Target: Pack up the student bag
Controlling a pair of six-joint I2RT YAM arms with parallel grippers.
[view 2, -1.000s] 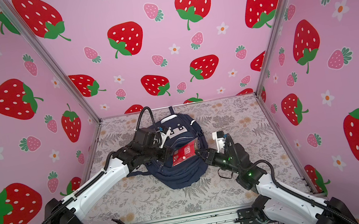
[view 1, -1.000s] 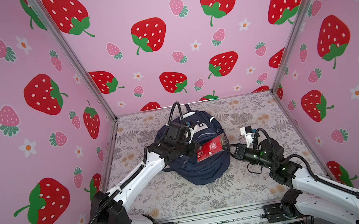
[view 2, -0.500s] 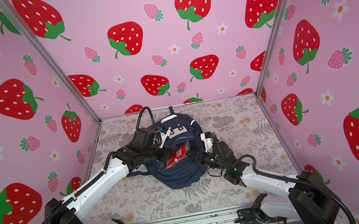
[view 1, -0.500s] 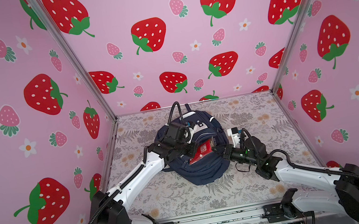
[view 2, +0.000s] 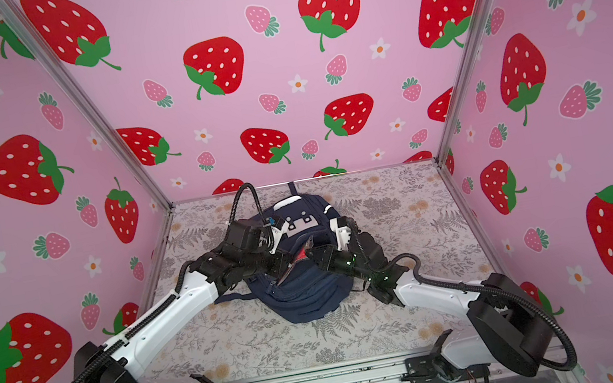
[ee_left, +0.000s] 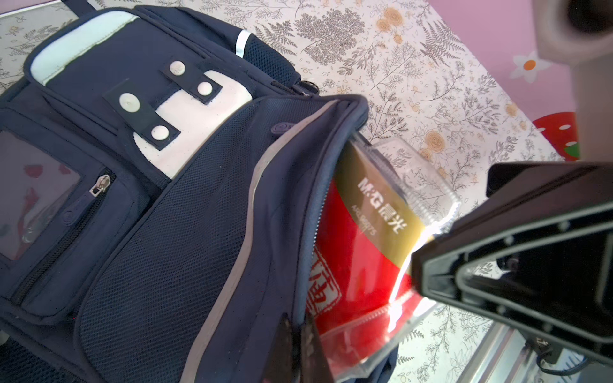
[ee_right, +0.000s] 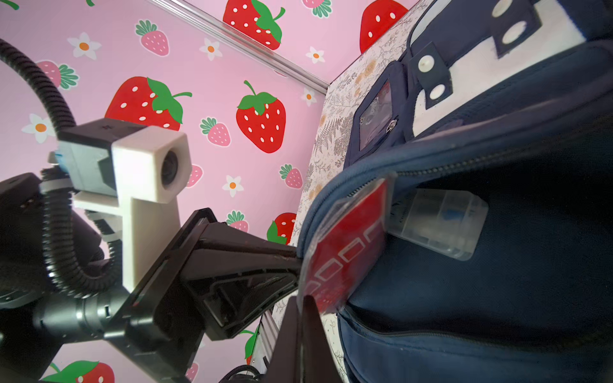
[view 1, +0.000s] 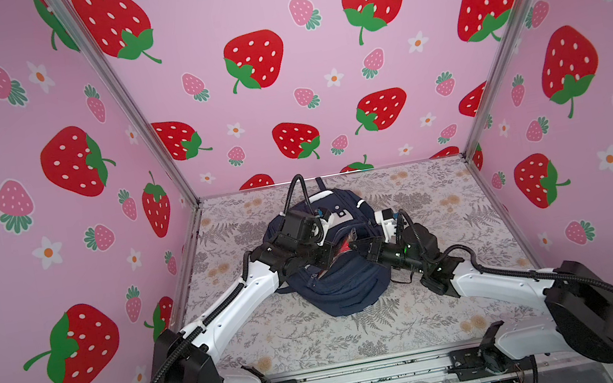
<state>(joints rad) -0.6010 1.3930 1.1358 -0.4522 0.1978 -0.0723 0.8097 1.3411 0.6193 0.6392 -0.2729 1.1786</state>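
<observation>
Left gripper [ee_left: 298, 326] clamps the navy mesh student bag [ee_left: 199, 232] at its rim, right gripper [ee_right: 300, 310] pinches a glossy red packet [ee_left: 358, 238]

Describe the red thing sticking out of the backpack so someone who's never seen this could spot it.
On the floral table sits a navy backpack, its main zip gaping. Sticking out of that opening is a flat red packet in a clear sleeve, with a gold band and white M&G lettering; the clear box beside it inside is colourless.
</observation>
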